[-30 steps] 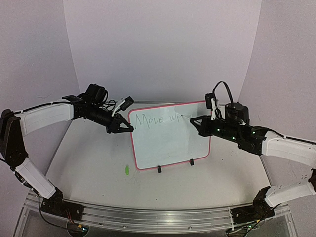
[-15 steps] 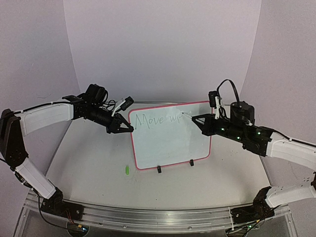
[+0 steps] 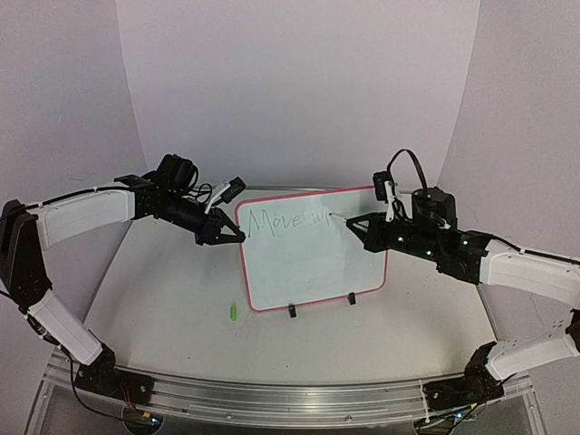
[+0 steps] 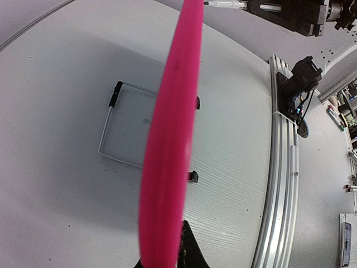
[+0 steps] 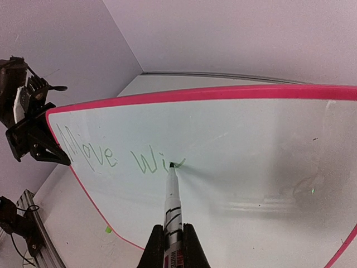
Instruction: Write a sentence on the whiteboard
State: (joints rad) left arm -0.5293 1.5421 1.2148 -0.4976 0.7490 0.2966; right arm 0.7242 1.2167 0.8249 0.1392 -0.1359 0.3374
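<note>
Whiteboard (image 3: 308, 267) blocks centre; tabletop (image 3: 362, 335) before it open except small green piece (image 3: 233, 312).

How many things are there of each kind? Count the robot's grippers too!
grippers: 2 (left gripper, right gripper)
whiteboard: 1
marker: 1
small green piece: 1
Total: 5
</note>
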